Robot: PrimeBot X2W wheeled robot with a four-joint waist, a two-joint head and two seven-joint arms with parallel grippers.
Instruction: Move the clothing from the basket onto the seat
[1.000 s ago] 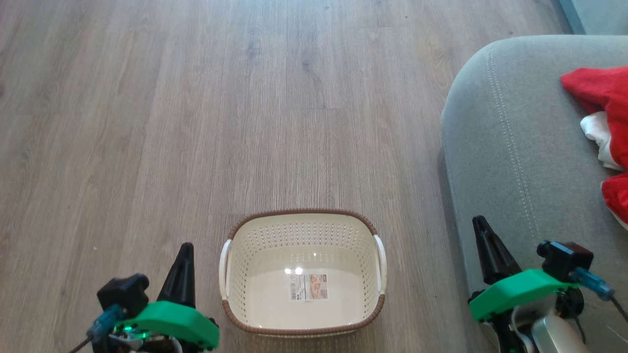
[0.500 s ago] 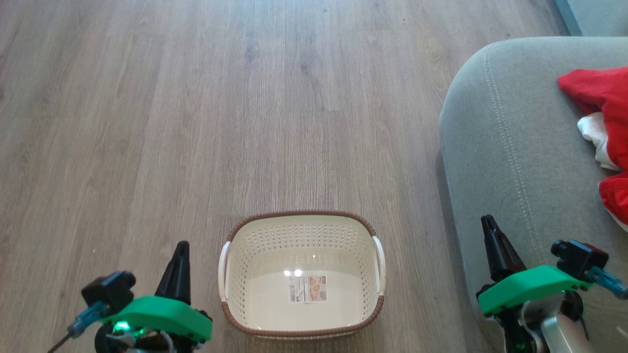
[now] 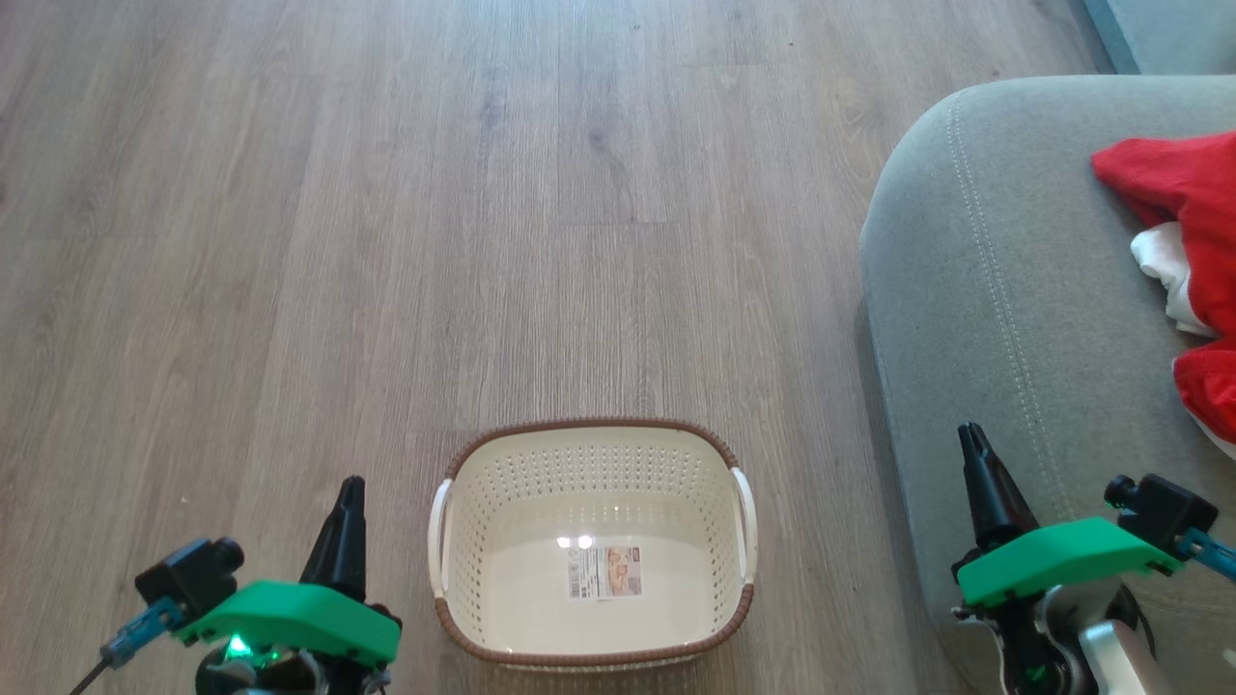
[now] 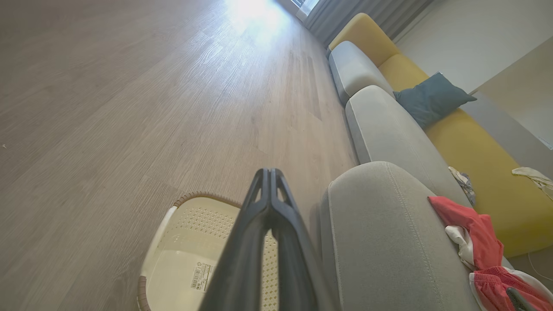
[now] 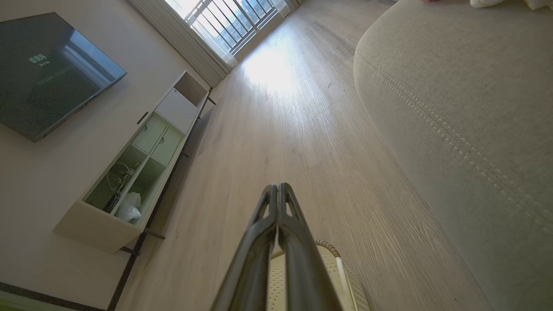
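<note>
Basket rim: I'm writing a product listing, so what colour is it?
The rim is brown, woven-look; the head view shows it best.

Red and white clothing (image 3: 1178,183) runs off the head view's right edge, the seat (image 3: 966,290) with it, so how far either spreads can't be told. In the left wrist view the basket (image 4: 203,218) is cut by the bottom edge, its right side behind the left gripper (image 4: 269,171)'s dark fingers, and the label (image 4: 201,274) on its floor is too small to read.
</note>
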